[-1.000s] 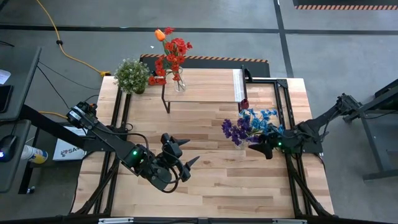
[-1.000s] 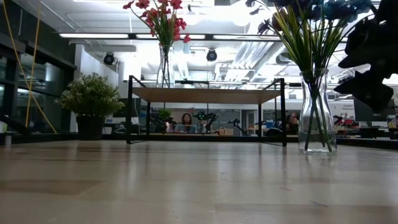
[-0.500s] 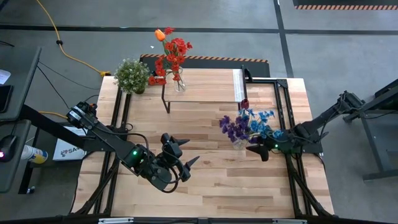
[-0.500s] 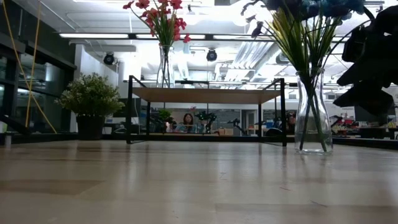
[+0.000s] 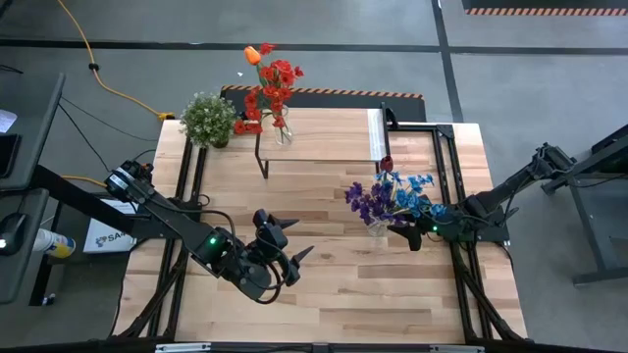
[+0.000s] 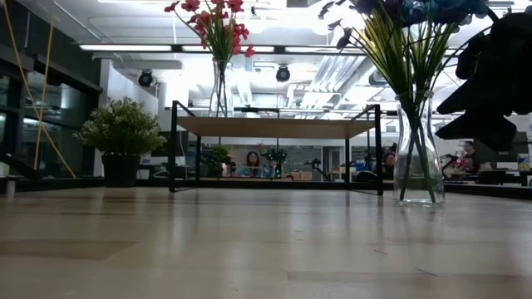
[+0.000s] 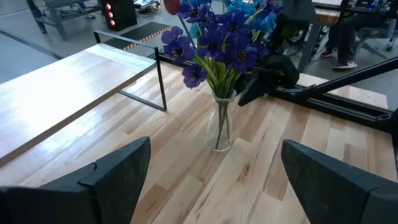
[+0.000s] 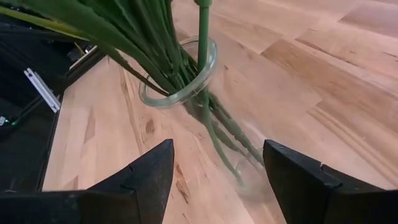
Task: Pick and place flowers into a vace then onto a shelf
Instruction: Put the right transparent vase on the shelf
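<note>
Glass vase (image 5: pixel 378 228) beside right gripper (image 5: pixel 407 235)

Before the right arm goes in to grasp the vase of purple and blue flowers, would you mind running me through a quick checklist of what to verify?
1. Right gripper open: ok, the fingers stand apart with nothing between them.
2. Right gripper lined up on the vase: ok, the vase neck sits between and ahead of the fingers in the right wrist view.
3. Vase upright on the table: ok.
4. Purple and blue flowers seated in the vase: ok.
5. Free room on the shelf: ok, bare plank beside the vase of red flowers.
6. Left gripper out of the way: ok, open, apart from the vase.
</note>
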Controlling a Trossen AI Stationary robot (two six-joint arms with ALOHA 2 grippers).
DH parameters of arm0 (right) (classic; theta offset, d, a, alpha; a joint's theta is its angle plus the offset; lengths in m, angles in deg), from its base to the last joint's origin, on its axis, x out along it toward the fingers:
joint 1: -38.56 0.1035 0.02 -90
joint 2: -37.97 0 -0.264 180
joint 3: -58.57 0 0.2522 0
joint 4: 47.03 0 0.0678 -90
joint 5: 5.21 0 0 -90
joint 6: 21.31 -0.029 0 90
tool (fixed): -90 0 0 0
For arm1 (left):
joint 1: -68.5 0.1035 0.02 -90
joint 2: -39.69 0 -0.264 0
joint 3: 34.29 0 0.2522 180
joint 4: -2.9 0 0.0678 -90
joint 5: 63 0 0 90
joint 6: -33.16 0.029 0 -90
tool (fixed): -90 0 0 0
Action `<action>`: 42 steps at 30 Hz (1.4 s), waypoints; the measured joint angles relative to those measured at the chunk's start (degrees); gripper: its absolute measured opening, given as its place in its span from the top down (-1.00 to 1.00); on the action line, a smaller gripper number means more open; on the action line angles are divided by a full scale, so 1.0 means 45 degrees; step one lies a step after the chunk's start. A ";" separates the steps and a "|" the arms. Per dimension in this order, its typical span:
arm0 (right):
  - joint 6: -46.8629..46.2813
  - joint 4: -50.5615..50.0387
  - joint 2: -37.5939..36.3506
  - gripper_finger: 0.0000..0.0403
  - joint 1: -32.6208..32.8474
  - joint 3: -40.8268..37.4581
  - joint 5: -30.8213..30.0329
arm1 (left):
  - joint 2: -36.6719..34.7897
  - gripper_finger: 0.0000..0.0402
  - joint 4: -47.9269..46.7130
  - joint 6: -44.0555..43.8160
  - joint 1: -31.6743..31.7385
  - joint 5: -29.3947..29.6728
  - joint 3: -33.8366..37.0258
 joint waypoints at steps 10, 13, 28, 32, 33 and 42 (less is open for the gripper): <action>0.0945 0.0233 0.0000 -0.17 -0.0004 0.0000 -0.0496 | 0.0000 -0.95 -0.0173 0.0027 -0.0002 -0.0005 0.0000; 0.1347 0.0306 0.0000 -0.17 -0.0004 0.0000 -0.0484 | 0.0000 -0.95 -0.0173 0.0027 0.0002 -0.0005 0.0000; 0.3019 0.0744 0.0000 -0.17 -0.0004 0.0000 -0.0078 | 0.0000 -0.95 -0.0173 0.0027 0.0002 0.0000 0.0000; 0.3060 0.0770 0.0000 -0.17 -0.0124 0.0000 -0.0154 | 0.0000 -0.95 -0.0173 0.0027 -0.0003 0.0003 0.0000; 0.3085 0.0855 0.0000 -0.17 -0.0232 0.0000 0.0025 | 0.0000 -0.95 -0.0176 0.0027 -0.0002 0.0001 0.0000; 0.3583 0.1624 -0.0005 -0.17 -0.1615 0.0019 0.1923 | 0.0002 -0.95 -0.0175 0.0027 0.0002 0.0034 0.0000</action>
